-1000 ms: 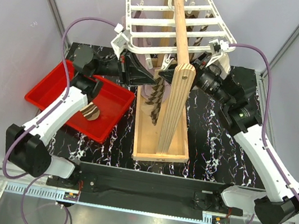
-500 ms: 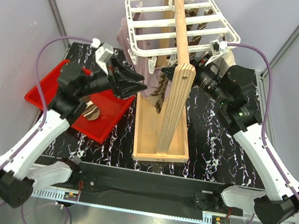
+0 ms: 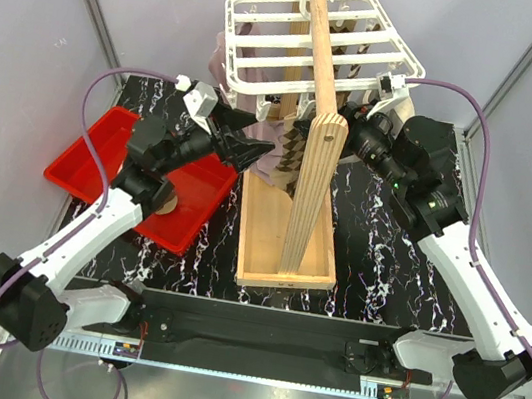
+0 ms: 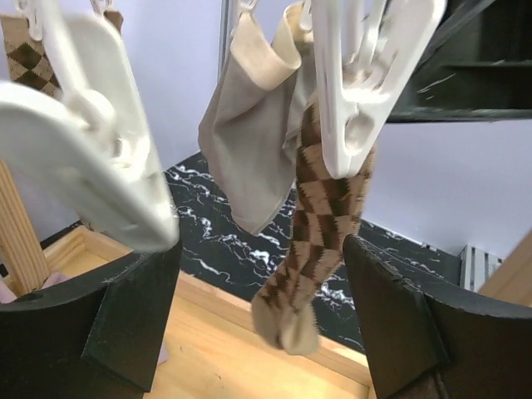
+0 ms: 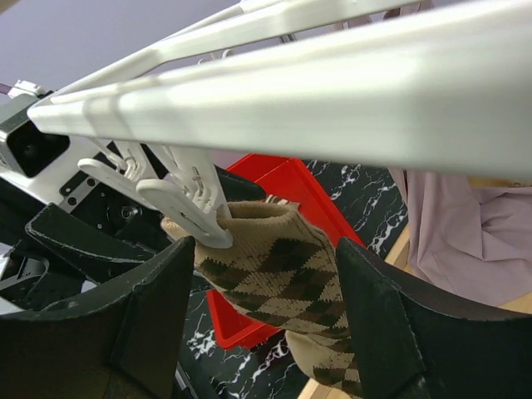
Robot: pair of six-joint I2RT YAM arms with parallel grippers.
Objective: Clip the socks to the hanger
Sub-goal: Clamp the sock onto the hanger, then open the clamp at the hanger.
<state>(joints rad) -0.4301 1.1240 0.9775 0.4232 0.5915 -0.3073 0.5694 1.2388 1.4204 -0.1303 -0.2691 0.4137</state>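
**A:** Entry one, the left gripper (image 4: 259, 278)?

**B:** Black fingers spread wide, gripping nothing. Between them hangs a brown-and-cream checkered fabric sock (image 4: 320, 224), its cuff in a white plastic clip peg (image 4: 353, 100) directly above. A plain beige fabric sock (image 4: 249, 158) hangs just beyond it.

**A:** Entry two, the right gripper (image 5: 262, 287)?

**B:** Fingers also apart and empty. A checkered knit sock (image 5: 274, 274) sits between them, its cuff pinched by a white peg (image 5: 187, 204). It is probably the same sock, though that is unconfirmed. The white plastic barred hanger frame (image 5: 332, 66) is overhead.

**A:** Hazards?

**B:** The peg appears to bite only the cuff edge, so a finger dragging on the fabric as it backs out could pull the sock free. The frame hangs from a tall wooden pole stand (image 3: 314, 167), and a knock would set it swinging.
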